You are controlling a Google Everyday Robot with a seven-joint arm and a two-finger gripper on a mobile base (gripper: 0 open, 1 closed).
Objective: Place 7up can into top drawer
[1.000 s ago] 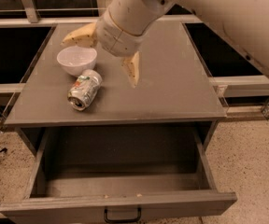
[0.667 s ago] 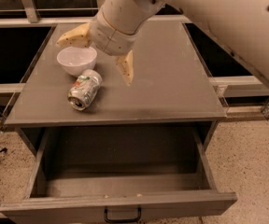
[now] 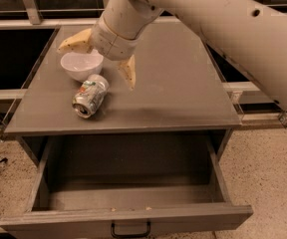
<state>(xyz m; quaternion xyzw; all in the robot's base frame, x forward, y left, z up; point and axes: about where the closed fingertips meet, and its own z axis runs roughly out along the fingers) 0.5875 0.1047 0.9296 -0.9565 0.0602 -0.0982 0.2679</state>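
Observation:
The 7up can (image 3: 90, 96) lies on its side on the grey tabletop (image 3: 173, 83), its open end toward the front, just in front of a white bowl (image 3: 81, 64). My gripper (image 3: 101, 59) hangs above the bowl and can, wide open, with one yellowish finger (image 3: 75, 42) out to the left and the other finger (image 3: 128, 72) down to the right of the can. It holds nothing. The top drawer (image 3: 126, 217) is pulled out below the tabletop, and its inside is bare. Its dark handle (image 3: 130, 229) shows at the bottom edge.
My large white arm (image 3: 223, 29) crosses from the upper right over the back of the tabletop. Metal rails run behind and beside the cabinet. A speckled floor (image 3: 273, 178) lies to the right, and dark cables lie at the far left.
My gripper has moved left and a little toward the can, now closer above the bowl and can. The can, bowl and drawer have not moved.

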